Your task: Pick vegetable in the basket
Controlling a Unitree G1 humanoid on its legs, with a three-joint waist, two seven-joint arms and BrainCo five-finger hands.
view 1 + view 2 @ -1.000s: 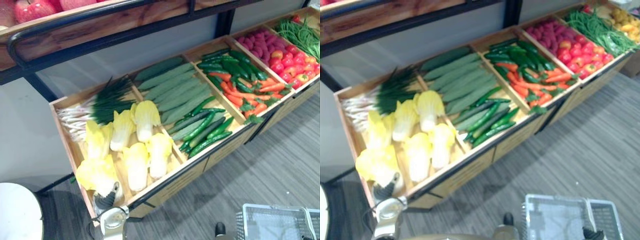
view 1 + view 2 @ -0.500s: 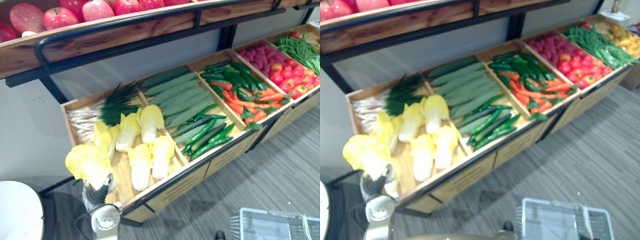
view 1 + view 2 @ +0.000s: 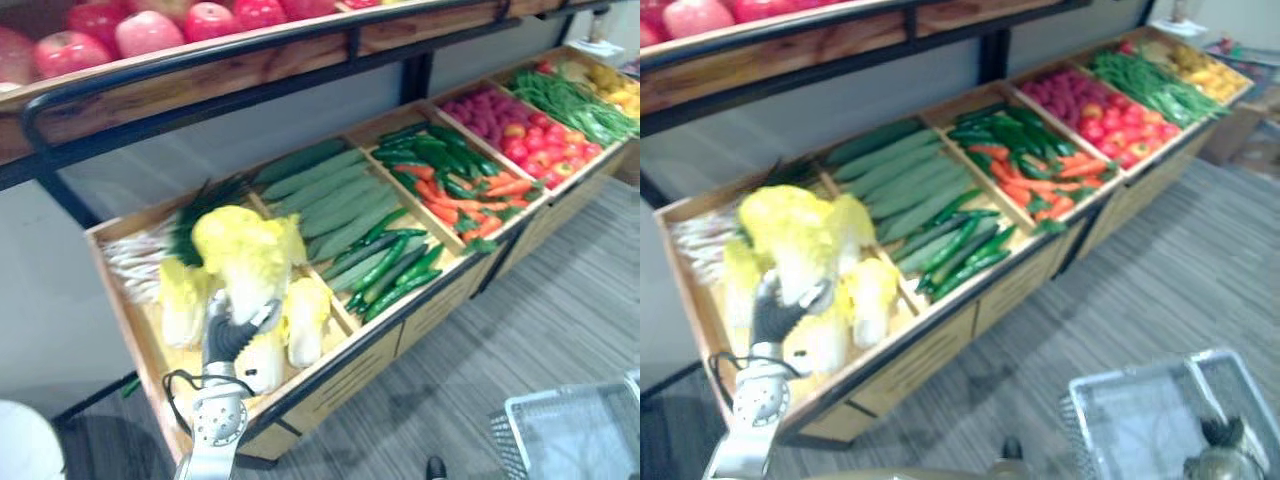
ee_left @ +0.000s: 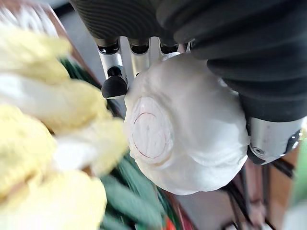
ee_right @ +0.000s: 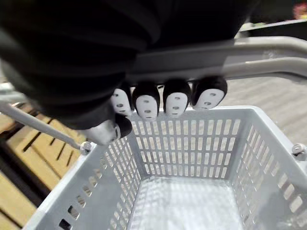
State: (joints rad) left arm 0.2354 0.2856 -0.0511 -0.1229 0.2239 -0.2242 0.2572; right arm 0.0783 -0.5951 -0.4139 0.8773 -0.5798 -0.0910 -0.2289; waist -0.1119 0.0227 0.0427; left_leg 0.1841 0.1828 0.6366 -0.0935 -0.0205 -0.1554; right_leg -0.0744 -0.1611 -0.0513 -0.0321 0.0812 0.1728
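One yellow-leaved cabbage (image 3: 246,255) was held above the other cabbages in the wooden crate (image 3: 350,385) in the left eye view, its pale stem gripped by the left hand (image 3: 228,336); the grey basket (image 3: 572,436) was seen well apart, low on the robot's right. In the right eye view the same grasp was shown, and the basket's mesh floor looked bare. In the left wrist view the fingers (image 4: 114,86) and thumb were curled round the cabbage's white base. In the right wrist view the right hand (image 5: 176,101) was closed round the basket's handle (image 5: 268,53), and nothing was seen inside. Picking was judged done; carrying the cabbage across and releasing it into the basket were judged left.
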